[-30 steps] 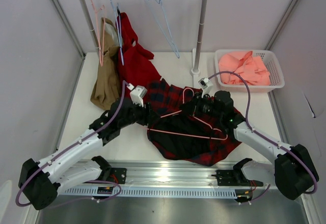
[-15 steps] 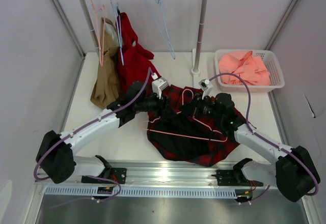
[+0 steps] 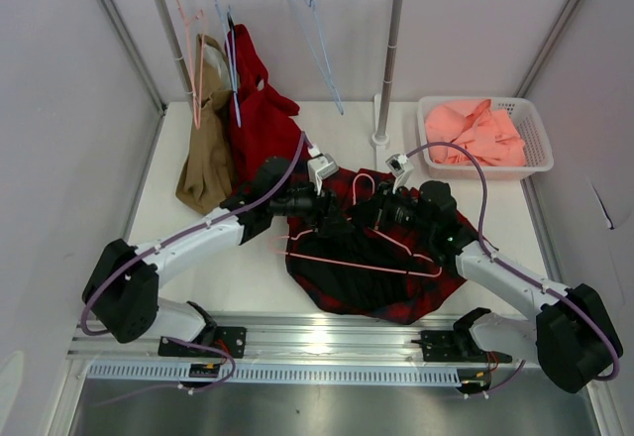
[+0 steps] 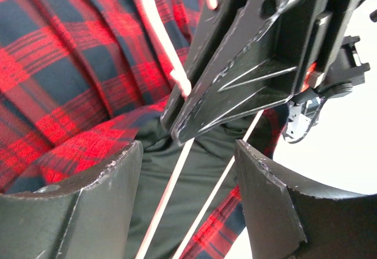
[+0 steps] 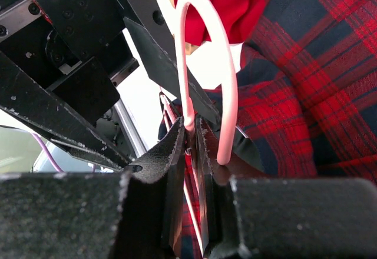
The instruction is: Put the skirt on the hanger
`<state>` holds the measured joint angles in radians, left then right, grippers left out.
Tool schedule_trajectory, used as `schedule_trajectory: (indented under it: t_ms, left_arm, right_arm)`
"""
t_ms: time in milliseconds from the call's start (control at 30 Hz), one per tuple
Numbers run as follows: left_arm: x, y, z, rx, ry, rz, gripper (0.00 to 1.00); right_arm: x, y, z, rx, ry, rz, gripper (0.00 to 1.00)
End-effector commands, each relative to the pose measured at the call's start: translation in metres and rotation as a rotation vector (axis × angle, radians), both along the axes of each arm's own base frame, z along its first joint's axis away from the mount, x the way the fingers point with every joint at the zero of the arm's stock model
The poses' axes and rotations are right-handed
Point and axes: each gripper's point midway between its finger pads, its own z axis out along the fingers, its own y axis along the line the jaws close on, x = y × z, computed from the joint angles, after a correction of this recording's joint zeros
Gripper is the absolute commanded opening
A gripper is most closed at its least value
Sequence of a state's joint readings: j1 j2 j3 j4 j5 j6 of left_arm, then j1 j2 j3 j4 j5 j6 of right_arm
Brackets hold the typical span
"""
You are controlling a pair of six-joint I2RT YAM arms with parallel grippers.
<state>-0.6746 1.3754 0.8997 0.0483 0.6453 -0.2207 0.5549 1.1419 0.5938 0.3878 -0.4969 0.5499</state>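
Jaws of right gripper [image 5: 192,136] pinching tight on neck of pink hanger [image 5: 231,103], just under curved hook. Left gripper [image 4: 187,153] hovering over cloth with jaws spread wide, gripping nothing; hanger wires showing between its fingers. Hanger held up above plaid skirt [image 3: 381,292], frame crossing black lining. Skirt lying crumpled on table [image 3: 248,270] between both arms, near front edge.
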Motion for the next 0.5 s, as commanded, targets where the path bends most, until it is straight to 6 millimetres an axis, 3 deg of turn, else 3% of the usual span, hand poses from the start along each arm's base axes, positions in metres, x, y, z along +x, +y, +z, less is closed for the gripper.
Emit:
schedule_trajectory:
  t_ms: [0,200,467]
  left_arm:
    - [-0.005,-0.013,0.014,-0.086,-0.042,-0.079,0.69]
    - [-0.008,-0.019,0.006,-0.109,-0.006,-0.102,0.63]
    - [-0.014,-0.019,-0.001,-0.124,0.022,-0.127,0.37]
  right_arm:
    - [-0.002,0.004,0.032,0.067,-0.085,0.018,0.0]
    - [-0.001,0.003,0.033,0.063,-0.085,0.012,0.0]
    - [-0.002,0.002,0.034,0.057,-0.088,0.013,0.0]
